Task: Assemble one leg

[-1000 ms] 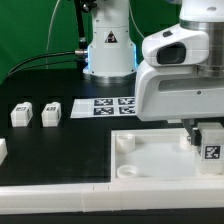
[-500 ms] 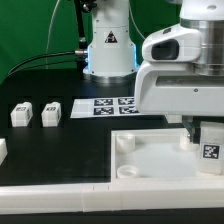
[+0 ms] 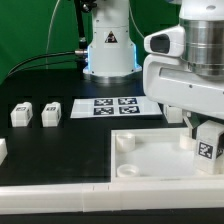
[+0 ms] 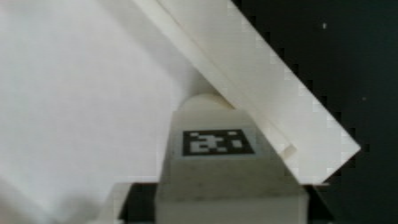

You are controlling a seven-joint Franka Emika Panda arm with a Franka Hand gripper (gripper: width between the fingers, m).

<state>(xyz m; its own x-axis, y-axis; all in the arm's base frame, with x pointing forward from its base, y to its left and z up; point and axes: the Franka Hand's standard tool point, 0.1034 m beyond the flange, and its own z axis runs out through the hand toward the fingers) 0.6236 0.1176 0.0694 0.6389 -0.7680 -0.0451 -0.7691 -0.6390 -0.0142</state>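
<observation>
leg (image 3: 207,148) tilted over the panel (image 3: 150,158) corner — gripper partly visible.

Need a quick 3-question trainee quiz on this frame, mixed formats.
1. True or false: the leg is in the claw, above the white square panel.
2. How many loose legs lie at the exterior view's left? A) one B) two C) four
3. Fill in: the marker board lies in front of the robot's ___.

Key: 1 true; 2 B, and; 3 base.
</observation>
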